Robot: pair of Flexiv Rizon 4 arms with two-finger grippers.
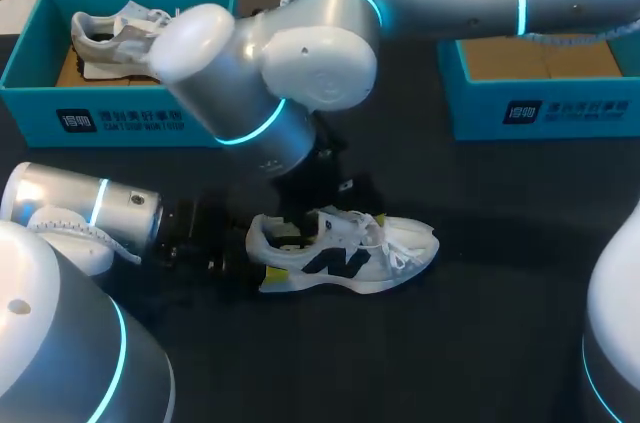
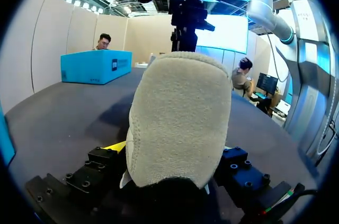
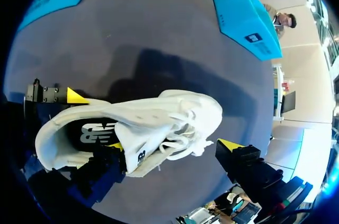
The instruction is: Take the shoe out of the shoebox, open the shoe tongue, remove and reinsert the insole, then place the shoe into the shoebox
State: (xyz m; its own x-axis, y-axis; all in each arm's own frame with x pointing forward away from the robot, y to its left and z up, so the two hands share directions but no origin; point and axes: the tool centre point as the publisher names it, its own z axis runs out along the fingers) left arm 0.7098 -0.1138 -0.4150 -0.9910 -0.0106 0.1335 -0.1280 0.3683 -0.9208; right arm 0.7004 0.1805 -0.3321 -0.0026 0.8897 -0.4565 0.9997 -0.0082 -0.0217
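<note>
The dark table [image 1: 480, 273] carries two teal boxes along its far edge. The left shoebox [image 1: 40, 93] holds a second shoe [image 1: 110, 38], and the right shoebox [image 1: 545, 108] shows a brown cardboard floor. The right arm [image 1: 330, 53] comes in from the far right and reaches past the middle; its thick joints cover the right end of the left shoebox and the table behind the shoe [image 1: 345, 255]. The left arm [image 1: 90, 208] lies low along the table from the left. The shoe stands on its sole in the middle of the table, outside both boxes. Its long axis runs across the table, heel toward the left arm and toe to the right, the logo side facing the robot. The left hand [image 2: 170, 152] pinches the heel between its fingers. The right hand [image 3: 171, 144] is spread wide over the shoe, with one yellow tip down in the opening by the tongue and the other clear of the laces [image 3: 183, 139].
</note>
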